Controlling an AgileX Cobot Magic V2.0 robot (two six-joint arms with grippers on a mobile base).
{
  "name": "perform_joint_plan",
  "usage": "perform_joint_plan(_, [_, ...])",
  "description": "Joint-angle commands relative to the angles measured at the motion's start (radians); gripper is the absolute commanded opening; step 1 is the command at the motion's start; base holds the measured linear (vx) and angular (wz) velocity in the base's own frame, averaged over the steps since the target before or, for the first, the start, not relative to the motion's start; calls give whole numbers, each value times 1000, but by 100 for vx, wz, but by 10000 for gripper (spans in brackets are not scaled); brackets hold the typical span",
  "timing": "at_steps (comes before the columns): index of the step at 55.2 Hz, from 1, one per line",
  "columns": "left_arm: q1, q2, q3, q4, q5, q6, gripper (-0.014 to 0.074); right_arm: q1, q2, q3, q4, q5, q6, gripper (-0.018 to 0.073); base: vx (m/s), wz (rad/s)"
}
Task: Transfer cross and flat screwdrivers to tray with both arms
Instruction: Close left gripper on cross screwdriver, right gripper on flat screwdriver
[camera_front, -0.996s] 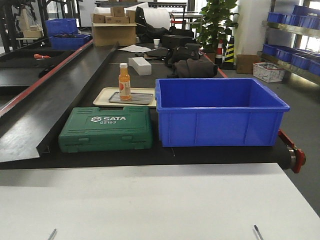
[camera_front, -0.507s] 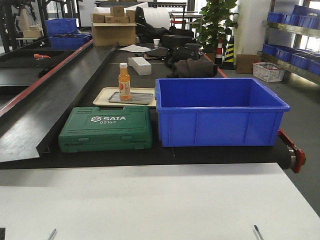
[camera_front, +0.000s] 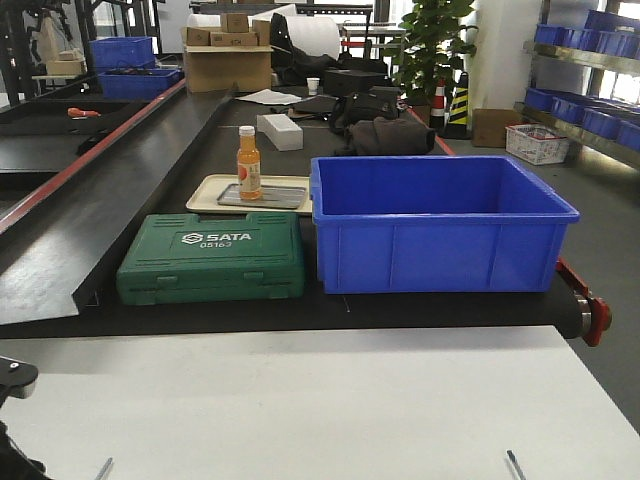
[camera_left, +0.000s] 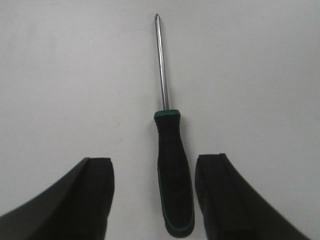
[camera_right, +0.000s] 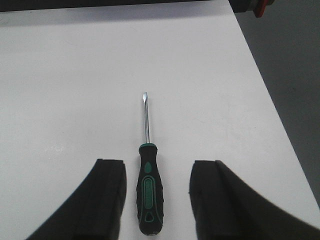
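The cross screwdriver (camera_left: 172, 170), black handle with green trim, lies on the white table between the open jaws of my left gripper (camera_left: 155, 170); its tip (camera_front: 103, 467) shows in the front view. The flat screwdriver (camera_right: 149, 187), black and green handle, lies between the open jaws of my right gripper (camera_right: 157, 172); its tip (camera_front: 515, 464) shows at the front view's bottom right. Neither gripper touches its tool. The beige tray (camera_front: 208, 192) sits far back on the black belt and carries an orange bottle (camera_front: 249, 163) on a grey plate.
A green SATA tool case (camera_front: 212, 257) and a large blue bin (camera_front: 436, 228) stand on the black belt between the white table and the tray. The white table's right edge (camera_right: 260, 75) lies close to the right gripper. A part of the left arm (camera_front: 14, 378) shows at lower left.
A part of the left arm has come into the front view at the lower left. The screwdriver tips, case, bin and tray have not moved.
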Motion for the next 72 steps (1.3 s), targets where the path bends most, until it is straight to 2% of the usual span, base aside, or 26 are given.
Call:
perform_joint_plan(1, [-1, 43, -60, -28, -12, 21, 489, -4, -3, -37, -6, -69, -4, 396, 0, 0])
perform_joint_plan(9, [-1, 141, -82, -64, -12, 50, 489, -4, -3, -37, -8, -69, -5, 396, 0, 0])
perform_joint_plan(22, [-1, 247, -86, -55, -65, 64, 489, -4, -3, -37, -13, -69, -6, 396, 0, 0])
perform_joint_plan(32, [-1, 283, -87, -55, -53, 65, 489, -4, -3, -37, -10, -67, -4, 393, 0, 0])
perform_joint_plan(42, [-1, 305, -89, -55, -82, 75, 489, -4, 26, -50, -13, 5, -8, 393, 0, 0])
perform_joint_plan(52, [-3, 335, -110, -58, -80, 91, 489, -4, 197, -201, -14, 190, -10, 393, 0, 0])
perform_joint_plan(60, [-4, 356, -128, -90, -72, 92, 489, -4, 386, -356, -14, 310, -38, 395, 0, 0])
perform_joint_plan(72, [-4, 366, -131, -102, -67, 99, 489, -3, 649, -493, -14, 324, -125, 396, 0, 0])
